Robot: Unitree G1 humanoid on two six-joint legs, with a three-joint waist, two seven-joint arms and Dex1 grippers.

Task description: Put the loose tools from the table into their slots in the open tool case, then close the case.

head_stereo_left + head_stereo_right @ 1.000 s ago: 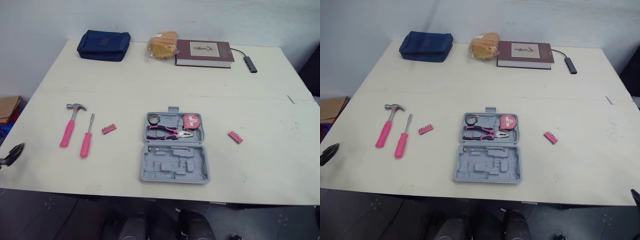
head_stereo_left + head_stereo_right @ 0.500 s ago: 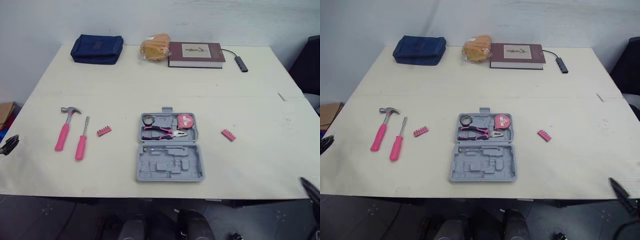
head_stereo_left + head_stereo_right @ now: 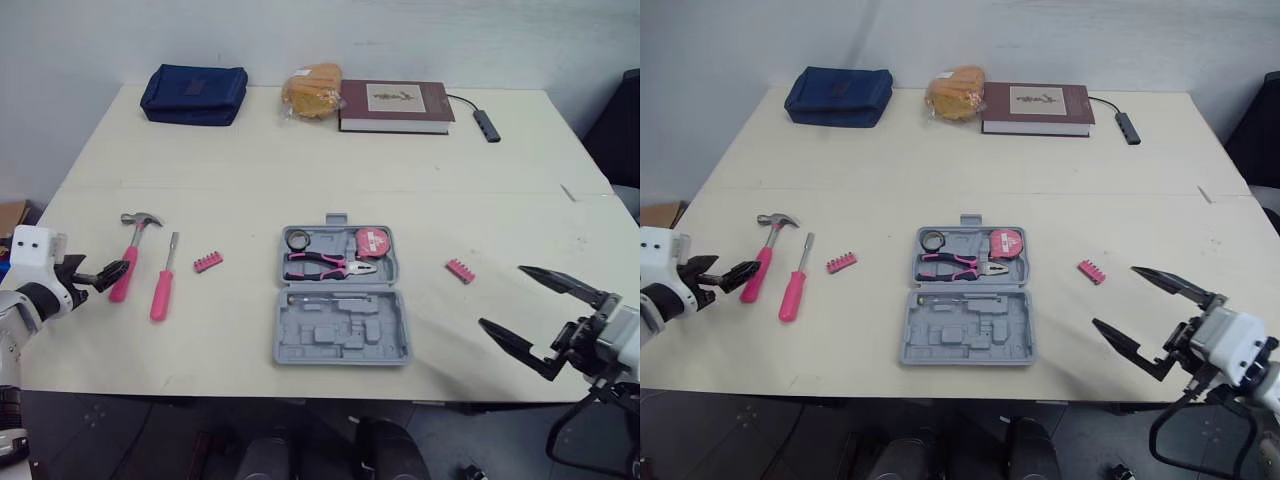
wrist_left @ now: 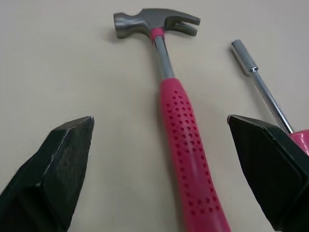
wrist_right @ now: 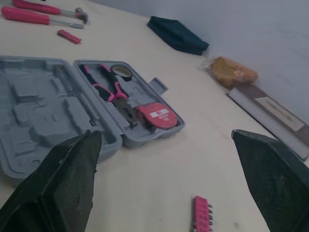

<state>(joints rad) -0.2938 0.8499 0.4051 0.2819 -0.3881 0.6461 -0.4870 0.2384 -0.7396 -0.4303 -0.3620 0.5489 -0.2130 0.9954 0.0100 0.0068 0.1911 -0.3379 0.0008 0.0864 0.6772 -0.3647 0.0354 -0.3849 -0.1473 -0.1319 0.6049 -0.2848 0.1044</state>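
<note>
While my left gripper hangs spread, the pink hammer lies straight ahead of it. Its handle points back between the fingers and its long axis runs away to the steel head. The screwdriver lies parallel, just beside. My right gripper, also spread, sits well apart.

head stereo pair down over table, left wrist close on hammer, right wrist facing tool case

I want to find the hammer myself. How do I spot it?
Find the open grey tool case. Left of it lie two pink-handled tools. The hammer is the outer one, with a clawed metal head, unlike the thin screwdriver.
</note>
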